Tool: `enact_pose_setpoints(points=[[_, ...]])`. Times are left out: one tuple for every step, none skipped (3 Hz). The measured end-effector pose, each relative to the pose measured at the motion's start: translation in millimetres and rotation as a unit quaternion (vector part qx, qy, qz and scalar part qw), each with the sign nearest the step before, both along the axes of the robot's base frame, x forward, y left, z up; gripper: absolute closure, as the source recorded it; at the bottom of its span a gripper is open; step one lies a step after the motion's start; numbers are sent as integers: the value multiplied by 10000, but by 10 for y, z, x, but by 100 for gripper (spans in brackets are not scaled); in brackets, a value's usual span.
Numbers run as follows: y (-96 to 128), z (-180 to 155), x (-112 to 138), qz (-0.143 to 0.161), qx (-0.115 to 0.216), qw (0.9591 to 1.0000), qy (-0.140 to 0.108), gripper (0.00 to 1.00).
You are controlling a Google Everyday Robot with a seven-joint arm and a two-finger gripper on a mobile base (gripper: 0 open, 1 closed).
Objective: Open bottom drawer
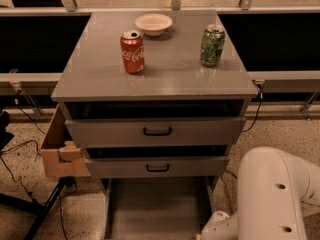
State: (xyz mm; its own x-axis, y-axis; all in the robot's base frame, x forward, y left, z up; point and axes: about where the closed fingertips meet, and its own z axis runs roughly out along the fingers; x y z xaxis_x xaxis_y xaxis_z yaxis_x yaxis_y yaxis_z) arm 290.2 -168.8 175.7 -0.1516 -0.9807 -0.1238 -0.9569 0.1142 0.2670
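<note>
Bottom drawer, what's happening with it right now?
The bottom drawer is pulled well out, its grey tray showing. The robot's white arm is by its right front corner; the gripper is partly in view at the bottom edge. A red can, a green can and a bowl sit on the cabinet top.

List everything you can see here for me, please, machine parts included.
cabinet: one, grey, centre
red can: one, red, cabinet top, left
green can: one, green, cabinet top, right
bowl: one, white, cabinet top, back
top drawer: one, grey, black handle, under the top
middle drawer: one, grey, black handle, below that
bottom drawer: one, grey, pulled out near the floor
cardboard box: one, brown, cabinet's left side
cables: black, floor, left
robot arm: one, white, lower right
gripper: partly in view, at the bottom edge
</note>
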Motion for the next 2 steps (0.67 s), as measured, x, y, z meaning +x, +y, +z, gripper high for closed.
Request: enact_pose_setpoints(points=[[-9,0,32,0,0,10000,0,72],[-6,0,41,0,0,10000,0,95]])
